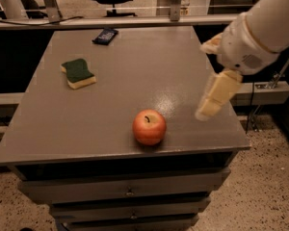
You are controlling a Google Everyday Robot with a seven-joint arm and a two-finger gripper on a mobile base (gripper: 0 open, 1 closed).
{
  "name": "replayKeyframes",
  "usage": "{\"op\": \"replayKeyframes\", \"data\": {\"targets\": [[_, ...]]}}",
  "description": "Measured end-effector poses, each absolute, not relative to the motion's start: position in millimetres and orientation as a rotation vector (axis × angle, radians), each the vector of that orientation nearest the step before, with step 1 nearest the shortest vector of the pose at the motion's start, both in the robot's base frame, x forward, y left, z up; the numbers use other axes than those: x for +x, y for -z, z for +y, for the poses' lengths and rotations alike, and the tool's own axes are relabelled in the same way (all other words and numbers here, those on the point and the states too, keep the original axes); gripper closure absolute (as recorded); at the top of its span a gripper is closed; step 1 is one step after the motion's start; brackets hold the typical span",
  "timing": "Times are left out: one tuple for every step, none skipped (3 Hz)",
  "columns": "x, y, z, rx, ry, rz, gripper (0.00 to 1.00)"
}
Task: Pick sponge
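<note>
My gripper (208, 76) is at frame right, spread wide, empty. Sponge (78, 73) sits upper left on table (139, 57), well apart. I should pass behind apple (149, 127) and straddle the sponge's wavy sides.

Sponge (78, 73): small rectangle with wavy sides, dark green scouring top over pale yellow foam. It lies flat, green side up, on the far-left part of the grey table (135, 61), a little in from the left edge and turned slightly askew to it. Nothing is touching it. Gripper (213, 81) hangs over the table's right side, well apart from the sponge.
</note>
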State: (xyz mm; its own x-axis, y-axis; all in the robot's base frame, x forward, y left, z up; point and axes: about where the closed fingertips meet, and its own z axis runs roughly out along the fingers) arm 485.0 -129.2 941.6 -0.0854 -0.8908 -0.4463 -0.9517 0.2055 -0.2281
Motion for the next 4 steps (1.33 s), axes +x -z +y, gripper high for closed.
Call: {"op": "replayKeyframes", "data": {"targets": [[510.7,-926.6,-60.0,-1.683,-0.318,1.856,0.00],[541.8,-928.3,23.4,-1.623,-0.414,1.695,0.00],[541.8,-928.3,23.5,-1.623,-0.414,1.695,0.00],[551.9,-929.1,25.6,-1.576,-0.381,1.674,0.00]]}}
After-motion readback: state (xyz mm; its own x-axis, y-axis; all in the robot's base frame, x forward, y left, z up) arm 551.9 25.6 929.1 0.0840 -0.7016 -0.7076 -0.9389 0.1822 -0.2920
